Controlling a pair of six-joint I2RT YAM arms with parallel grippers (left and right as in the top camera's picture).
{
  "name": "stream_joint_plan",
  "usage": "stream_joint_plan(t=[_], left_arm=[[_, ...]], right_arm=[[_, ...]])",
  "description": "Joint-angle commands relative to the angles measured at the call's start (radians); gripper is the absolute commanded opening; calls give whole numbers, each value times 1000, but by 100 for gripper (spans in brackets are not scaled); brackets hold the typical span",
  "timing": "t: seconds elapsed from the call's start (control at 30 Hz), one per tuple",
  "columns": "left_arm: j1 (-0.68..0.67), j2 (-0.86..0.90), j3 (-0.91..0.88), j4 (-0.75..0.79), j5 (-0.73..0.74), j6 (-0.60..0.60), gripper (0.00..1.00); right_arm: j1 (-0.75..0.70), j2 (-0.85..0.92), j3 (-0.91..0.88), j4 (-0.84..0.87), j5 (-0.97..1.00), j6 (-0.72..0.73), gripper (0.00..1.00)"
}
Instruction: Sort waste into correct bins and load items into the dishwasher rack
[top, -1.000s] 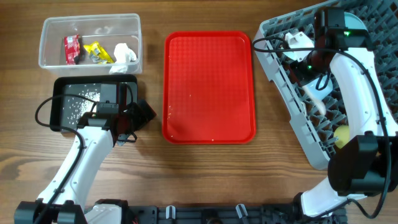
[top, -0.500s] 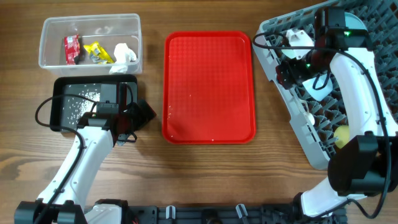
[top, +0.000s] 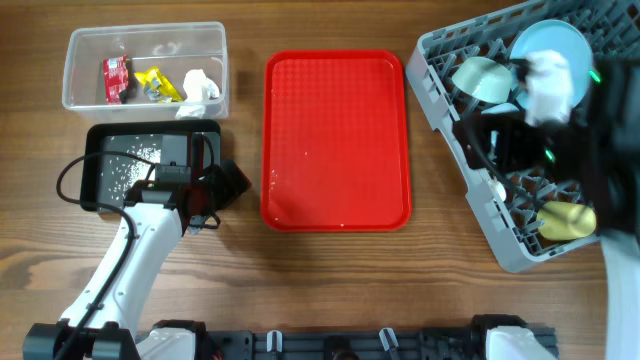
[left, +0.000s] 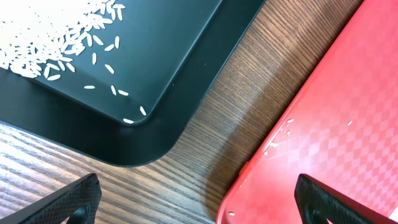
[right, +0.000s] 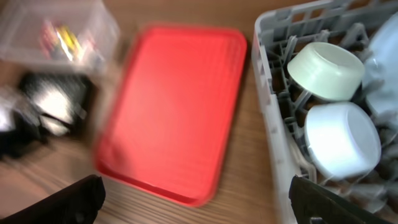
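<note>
The clear bin (top: 75, 55) holds the red wrapper (top: 116, 78), the yellow wrapper (top: 155, 84) and the white tissue (top: 203, 86). Rice grains (left: 56, 43) lie in the black bin (left: 161, 68). My left gripper (left: 199, 205) hangs open over bare wood between that bin's corner and the red tray (left: 336, 137). The grey rack (top: 455, 130) carries a pale bowl (right: 324, 70), a white cup (right: 342, 140), a blue plate (top: 548, 45) and a yellow cup (top: 567, 220). My right gripper (right: 199, 202) is open and empty, high above the rack. The right arm (top: 565, 140) is blurred.
The flat red tray (top: 336, 140) lies mid-table with a few stray grains near its left edge. Bare wood runs along the front edge of the table. The left arm's cable (top: 70, 180) loops beside the black bin.
The right gripper has opened and the arm has risen and tilted, uncovering the bowl and plate. The left arm has not moved.
</note>
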Motion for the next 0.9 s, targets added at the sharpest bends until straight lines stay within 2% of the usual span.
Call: stream_joint_plan(t=[0.0, 0.23, 0.33, 0.5, 0.67, 0.87], left_arm=[[0, 2, -4, 0, 5, -13, 100], [0, 2, -4, 0, 4, -13, 100], [0, 2, -4, 0, 5, -13, 100], [0, 2, -4, 0, 5, -13, 100], [0, 2, -4, 0, 5, -13, 100], [0, 2, -4, 0, 5, -13, 100]], right_arm=[[4, -101, 5, -5, 5, 322, 100], [4, -217, 5, -36, 165, 322, 100], [4, -233, 5, -50, 204, 322, 100], [2, -256, -57, -11, 375, 321, 100], [2, -413, -301, 174, 433, 322, 100], [2, -682, -729, 528, 381, 323, 100]])
